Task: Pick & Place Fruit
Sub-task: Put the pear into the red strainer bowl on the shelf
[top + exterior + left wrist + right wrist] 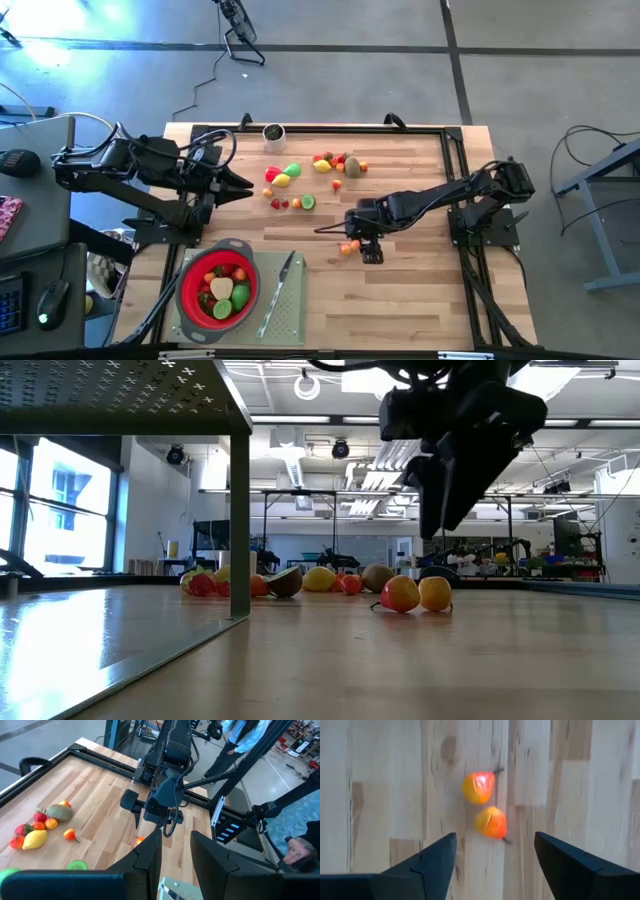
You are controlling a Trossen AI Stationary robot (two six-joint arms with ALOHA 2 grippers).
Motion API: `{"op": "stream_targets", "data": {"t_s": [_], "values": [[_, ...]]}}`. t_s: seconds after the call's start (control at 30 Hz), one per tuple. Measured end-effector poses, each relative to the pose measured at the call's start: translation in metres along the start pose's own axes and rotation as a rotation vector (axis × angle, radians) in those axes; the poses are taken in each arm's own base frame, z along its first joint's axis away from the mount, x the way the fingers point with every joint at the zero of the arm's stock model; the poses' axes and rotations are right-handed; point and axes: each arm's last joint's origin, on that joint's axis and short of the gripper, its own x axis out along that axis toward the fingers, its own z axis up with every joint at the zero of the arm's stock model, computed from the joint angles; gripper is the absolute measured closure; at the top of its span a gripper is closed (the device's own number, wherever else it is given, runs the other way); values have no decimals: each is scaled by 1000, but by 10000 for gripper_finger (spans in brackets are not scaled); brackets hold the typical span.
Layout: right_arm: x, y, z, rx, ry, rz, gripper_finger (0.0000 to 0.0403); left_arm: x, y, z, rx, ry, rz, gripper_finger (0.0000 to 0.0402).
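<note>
While high view blurs them, right hand (492, 855), fingers wide, hangs over two orange-red fruits (485, 805).

Two small orange-red fruits lie on the pale wooden table (380, 795), just beside each other. The farther fruit (478, 787) glows red at its middle and has a short dark stem pointing away to one side. The nearer fruit (491, 822) is more orange, with its stem toward the same side. The right gripper (495, 857) hangs above them, its two dark fingers (432, 862) spread wide apart, touching neither fruit
</note>
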Motion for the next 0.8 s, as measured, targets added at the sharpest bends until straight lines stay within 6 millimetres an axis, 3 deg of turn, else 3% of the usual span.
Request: {"op": "stream_targets", "data": {"t_s": [0.5, 0.8], "values": [[45, 6, 3, -29, 49, -3, 145, 0, 0, -1, 1, 6, 3, 302], [54, 4, 2, -43, 66, -43, 145, 0, 2, -3, 6, 31, 16, 302]]}}
